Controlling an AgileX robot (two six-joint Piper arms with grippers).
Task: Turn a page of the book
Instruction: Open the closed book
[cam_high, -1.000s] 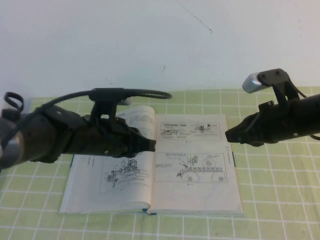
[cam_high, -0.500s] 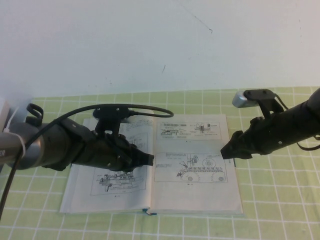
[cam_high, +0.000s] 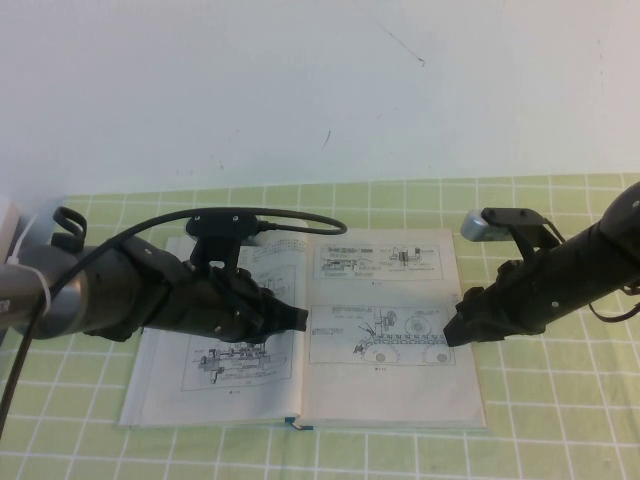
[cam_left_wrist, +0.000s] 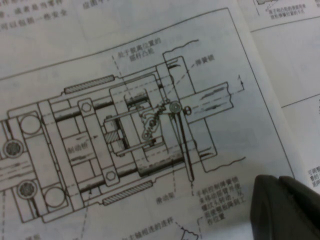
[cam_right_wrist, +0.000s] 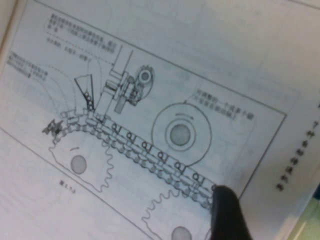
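Note:
The book (cam_high: 235, 398) lies open on the green checked cloth, its dark teal cover edge showing at the front. Its right page (cam_high: 400, 385) carries two wide mechanical diagrams and lies flat. My left gripper (cam_high: 303, 318) is shut, its tip low over the left page beside the spine; in the left wrist view (cam_left_wrist: 287, 210) it sits by a machine drawing (cam_left_wrist: 125, 130). My right gripper (cam_high: 451, 335) is part open, its tip low at the outer end of the right page's lower diagram. It also shows in the right wrist view (cam_right_wrist: 227, 215), near the page's outer margin (cam_right_wrist: 285, 150).
The checked cloth (cam_high: 560, 420) extends around the book, with room to the right and front. A white wall stands behind. A white object (cam_high: 8, 225) sits at the far left edge. A black cable (cam_high: 290, 215) loops above the left arm.
My right gripper has dropped and moved toward me, from beside the page's upper outer edge to the lower diagram's outer end. My left arm sank lower a second ago and has held still since.

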